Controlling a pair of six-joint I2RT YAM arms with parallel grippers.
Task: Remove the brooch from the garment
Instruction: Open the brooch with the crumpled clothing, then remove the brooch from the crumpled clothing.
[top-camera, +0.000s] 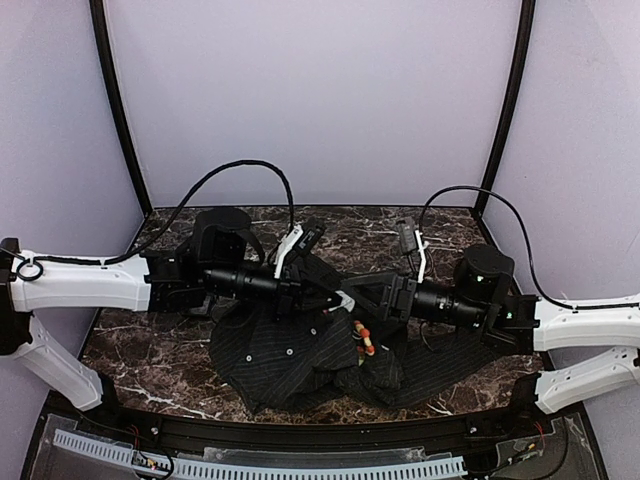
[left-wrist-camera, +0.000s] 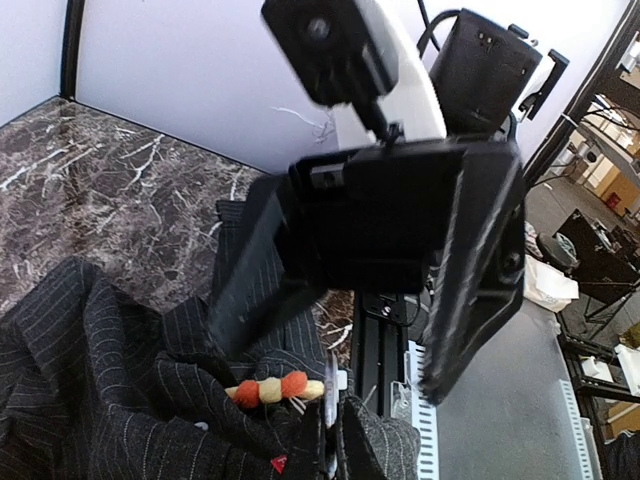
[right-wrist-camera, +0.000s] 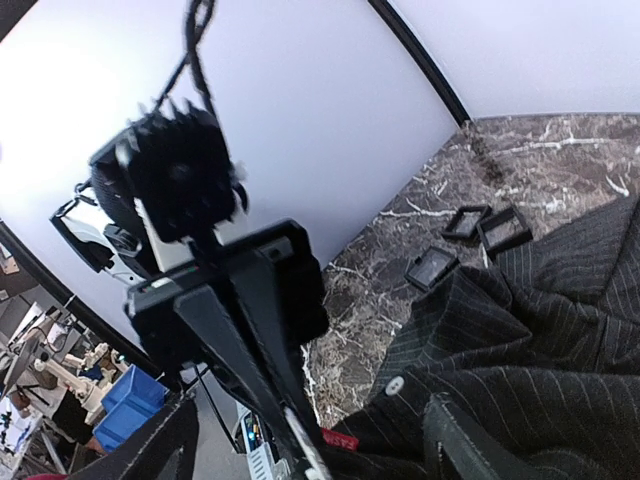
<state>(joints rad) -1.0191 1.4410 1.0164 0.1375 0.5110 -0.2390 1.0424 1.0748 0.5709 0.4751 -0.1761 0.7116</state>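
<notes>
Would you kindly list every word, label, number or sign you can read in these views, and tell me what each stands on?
No text can be read in any of the three views.
Red patch beside the garment: too small to tell whether it carries writing.
Blue bin in the room behind: blurred, no label legible.
</notes>
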